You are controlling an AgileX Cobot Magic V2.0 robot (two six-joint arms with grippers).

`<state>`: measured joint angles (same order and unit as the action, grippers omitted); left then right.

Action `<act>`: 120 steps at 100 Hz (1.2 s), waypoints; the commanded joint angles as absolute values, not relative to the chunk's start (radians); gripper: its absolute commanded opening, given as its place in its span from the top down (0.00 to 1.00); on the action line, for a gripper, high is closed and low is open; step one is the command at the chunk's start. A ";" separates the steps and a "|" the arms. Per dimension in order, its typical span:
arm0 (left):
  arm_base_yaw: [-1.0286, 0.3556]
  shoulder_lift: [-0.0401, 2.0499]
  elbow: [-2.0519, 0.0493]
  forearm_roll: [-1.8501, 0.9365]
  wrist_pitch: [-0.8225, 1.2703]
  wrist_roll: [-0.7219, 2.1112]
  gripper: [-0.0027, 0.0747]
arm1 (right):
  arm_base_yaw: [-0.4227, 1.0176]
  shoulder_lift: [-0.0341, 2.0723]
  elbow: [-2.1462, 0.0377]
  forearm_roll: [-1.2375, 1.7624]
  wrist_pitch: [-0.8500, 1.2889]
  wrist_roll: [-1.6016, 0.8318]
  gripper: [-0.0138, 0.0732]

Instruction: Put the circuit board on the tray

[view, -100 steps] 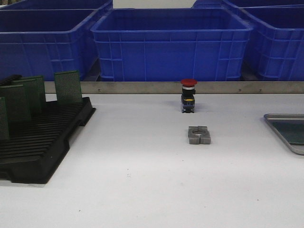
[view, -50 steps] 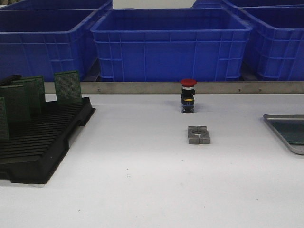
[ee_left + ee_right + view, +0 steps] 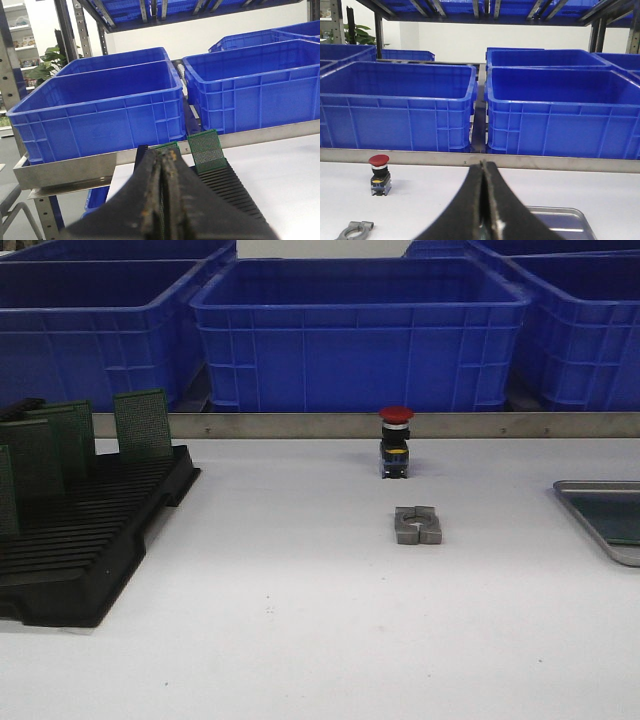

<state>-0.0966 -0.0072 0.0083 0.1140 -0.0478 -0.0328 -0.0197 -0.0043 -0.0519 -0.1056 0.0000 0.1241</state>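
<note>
On the black slotted rack (image 3: 90, 540), well to the left of the red push button (image 3: 396, 440), I see green circuit boards (image 3: 143, 423) standing upright in the slots; the metal tray (image 3: 600, 515) lies at the far side of the table, well to the right of that button. From my seat the tray looks bare in the part I can see, but its far portion runs past the edge of the picture, so I cannot say whether a board already lies on it. My left gripper (image 3: 162, 200) has its fingers pressed together with nothing between them, looking toward the boards just behind it. My right gripper (image 3: 484, 200) is likewise pressed together and holds nothing, with the tray just beyond it. A grey clamp piece (image 3: 418, 525) sits just in front of the button. If a board is to be lifted, I judge the fingers should spread wide, pinch the top edge squarely, and draw it straight up out of the slot so the neighbours are not dragged, then keep clear of the button and clamp on the way across
</note>
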 commanded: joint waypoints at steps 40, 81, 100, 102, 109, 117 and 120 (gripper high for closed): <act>-0.095 -0.040 0.006 0.110 -0.130 -0.043 0.99 | -0.019 -0.029 0.013 -0.111 -0.202 0.126 0.92; -0.095 -0.040 0.006 0.110 -0.130 -0.043 0.99 | -0.019 -0.029 0.013 -0.111 -0.196 0.126 0.92; -0.095 -0.040 0.006 0.110 -0.130 -0.043 0.99 | -0.019 -0.029 0.013 -0.111 -0.196 0.126 0.92; -0.095 -0.040 0.006 0.110 -0.130 -0.043 0.99 | -0.019 -0.029 0.013 -0.111 -0.196 0.126 0.92; -0.095 -0.040 0.006 0.110 -0.130 -0.043 0.99 | -0.019 -0.029 0.013 -0.111 -0.196 0.126 0.92; -0.095 -0.040 0.006 0.110 -0.130 -0.043 0.99 | -0.019 -0.029 0.013 -0.111 -0.196 0.126 0.92; -0.095 -0.040 0.006 0.110 -0.130 -0.043 0.99 | -0.019 -0.029 0.013 -0.111 -0.196 0.126 0.92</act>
<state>-0.0966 -0.0072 0.0083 0.1140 -0.0503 -0.0328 -0.0197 -0.0094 0.0253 -0.1056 -0.1131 0.1246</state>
